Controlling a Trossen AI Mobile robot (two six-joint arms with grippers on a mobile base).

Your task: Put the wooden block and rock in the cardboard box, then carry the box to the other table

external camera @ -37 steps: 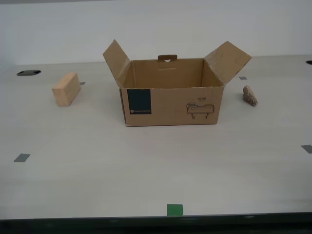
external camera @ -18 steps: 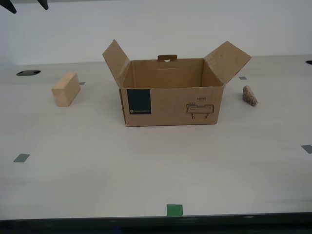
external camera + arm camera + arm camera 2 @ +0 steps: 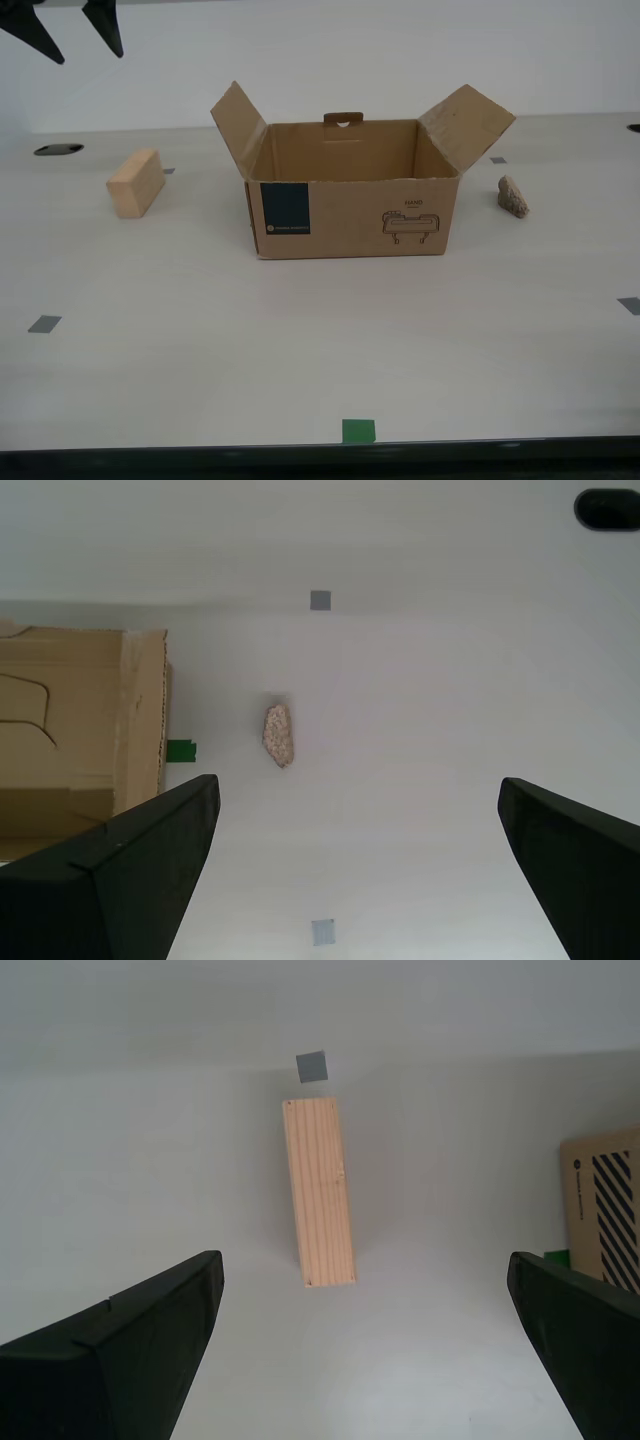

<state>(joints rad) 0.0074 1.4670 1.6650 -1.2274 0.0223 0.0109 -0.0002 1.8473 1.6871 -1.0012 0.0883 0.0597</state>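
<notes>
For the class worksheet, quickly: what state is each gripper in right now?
My first gripper: open, empty, above the rock.
My second gripper: open, empty, above the wooden block.

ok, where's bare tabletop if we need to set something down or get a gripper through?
Widest bare patch: in front of the cardboard box, down to the green tape at the table's near edge. Clear lanes also run between the box and the wooden block, and between the box and the rock. The box's splayed side flaps crowd the space beside it.
</notes>
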